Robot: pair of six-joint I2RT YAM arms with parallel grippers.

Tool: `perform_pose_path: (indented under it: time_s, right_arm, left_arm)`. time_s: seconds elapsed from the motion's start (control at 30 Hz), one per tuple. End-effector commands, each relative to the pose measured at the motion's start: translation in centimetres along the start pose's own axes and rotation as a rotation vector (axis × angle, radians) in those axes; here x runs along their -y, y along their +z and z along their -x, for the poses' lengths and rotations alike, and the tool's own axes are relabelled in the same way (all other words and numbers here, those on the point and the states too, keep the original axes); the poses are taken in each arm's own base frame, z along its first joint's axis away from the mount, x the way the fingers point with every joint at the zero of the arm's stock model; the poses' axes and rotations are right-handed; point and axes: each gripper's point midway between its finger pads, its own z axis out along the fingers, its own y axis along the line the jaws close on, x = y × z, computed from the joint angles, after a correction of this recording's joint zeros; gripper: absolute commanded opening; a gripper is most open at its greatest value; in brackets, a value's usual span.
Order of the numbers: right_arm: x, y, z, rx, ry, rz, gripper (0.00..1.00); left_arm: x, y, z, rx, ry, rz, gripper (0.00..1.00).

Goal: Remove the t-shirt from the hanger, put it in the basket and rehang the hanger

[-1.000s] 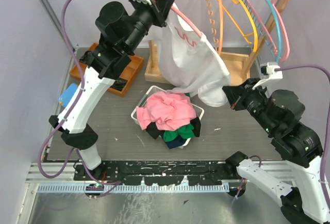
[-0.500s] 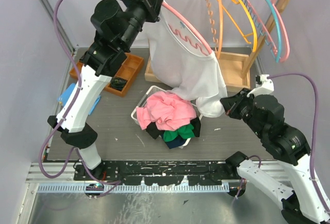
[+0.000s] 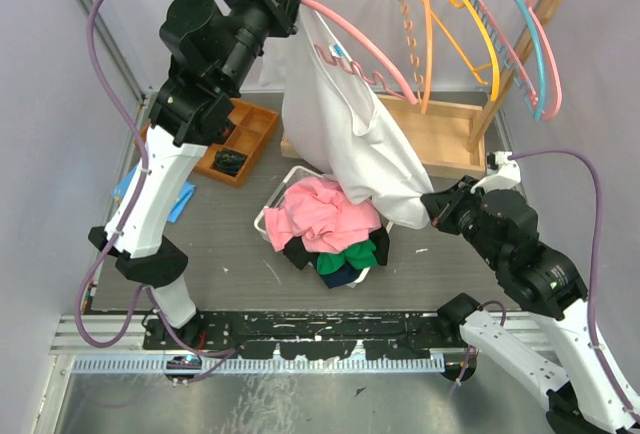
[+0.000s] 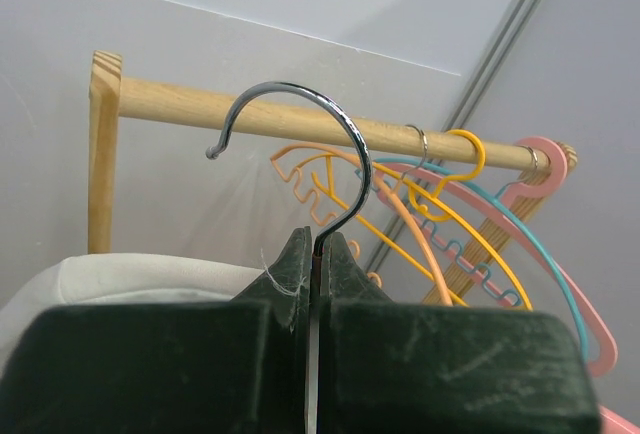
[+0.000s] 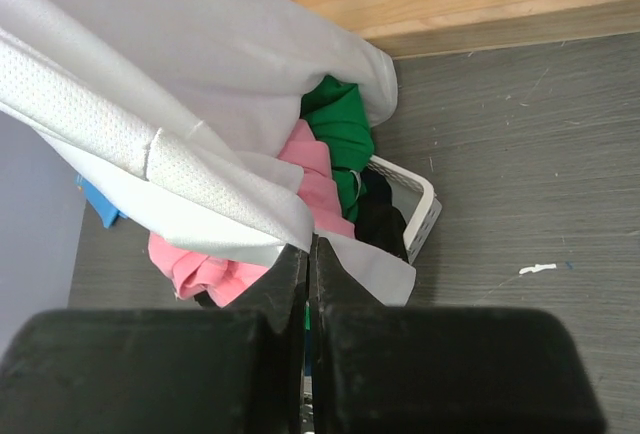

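L arm stretched up, L pincer (image 4: 313, 246) clamped on hanger (image 4: 290, 86) hook; R pincer (image 5: 310, 250) low, pinching t-shirt (image 3: 335, 124) hem.

The white mesh t-shirt (image 3: 345, 129), stretching down from the pink plastic hanger (image 3: 357, 41), is barring the middle above the white plastic laundry basket (image 3: 263, 218); bare grey tabletop (image 3: 230, 246) is lying open at front left.

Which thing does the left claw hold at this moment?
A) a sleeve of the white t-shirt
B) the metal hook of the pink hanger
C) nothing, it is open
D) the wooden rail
B: in the left wrist view the left claw is shut on the stem of the metal hook, which belongs to the pink hanger.
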Motion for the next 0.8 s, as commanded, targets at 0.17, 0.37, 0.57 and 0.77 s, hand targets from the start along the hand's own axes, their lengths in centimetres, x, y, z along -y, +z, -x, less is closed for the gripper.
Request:
perform_pose_path:
  time_s: [0.17, 0.37, 0.57, 0.77]
  right_arm:
    - [-1.0, -0.8, 1.7, 0.069, -0.009, 0.054, 0.02]
    - [-5.0, -4.3, 8.2, 0.212, -0.122, 0.168, 0.33]
    - [-9.8, -7.9, 13.9, 0.293, -0.194, 0.284, 0.43]
    - [-13.2, -7.8, 16.1, 0.274, -0.235, 0.351, 0.48]
  left_arm:
    - [1.2, -2.4, 7.7, 0.192, -0.067, -0.066, 0.0]
    - [2.8, -2.5, 4.5, 0.096, -0.053, -0.169, 0.0]
    - [4.2, -2.8, -1.0, -0.07, 0.022, -0.224, 0.0]
    - [5.2, -3.0, -7.1, -0.213, 0.042, -0.241, 0.0]
